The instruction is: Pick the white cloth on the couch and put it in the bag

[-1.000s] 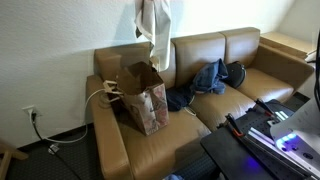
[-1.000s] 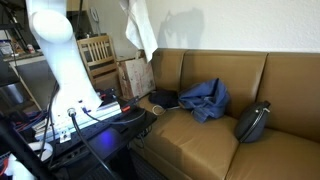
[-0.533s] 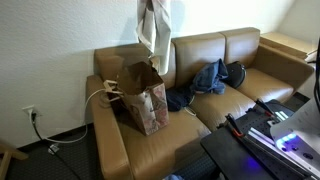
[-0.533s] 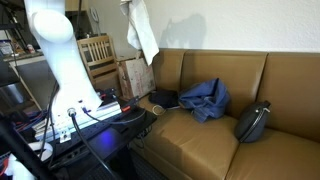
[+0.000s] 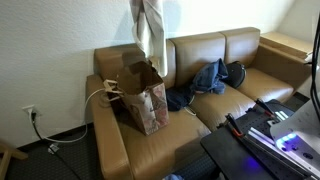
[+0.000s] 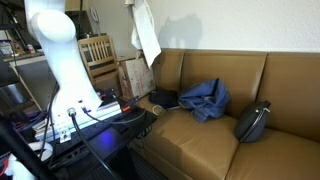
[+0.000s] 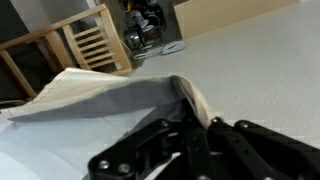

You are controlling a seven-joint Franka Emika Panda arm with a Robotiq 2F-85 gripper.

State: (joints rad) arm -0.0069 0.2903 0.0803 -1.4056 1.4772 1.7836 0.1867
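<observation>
White cloth [image 5: 150, 35], a long soft off-white fabric piece with greyish folds, hangs in the air over the left end of the wide tan-brown leather couch [image 5: 250, 82]. In both exterior views its top runs out past the upper edge. Beneath it the brown paper shopping bag [image 5: 146, 98] with light handles stands upright and open on the leftmost seat. The cloth's lower end seems to hang just above the opening, though the angle leaves contact unclear. In the wrist view the black end effector [image 7: 195, 118] is pinched tight on a fold of the cloth. Further right, a crumpled dark blue garment [image 5: 205, 82] lies on the middle seat. A dark round bag [image 5: 235, 72] rests just beside it against the backrest.
</observation>
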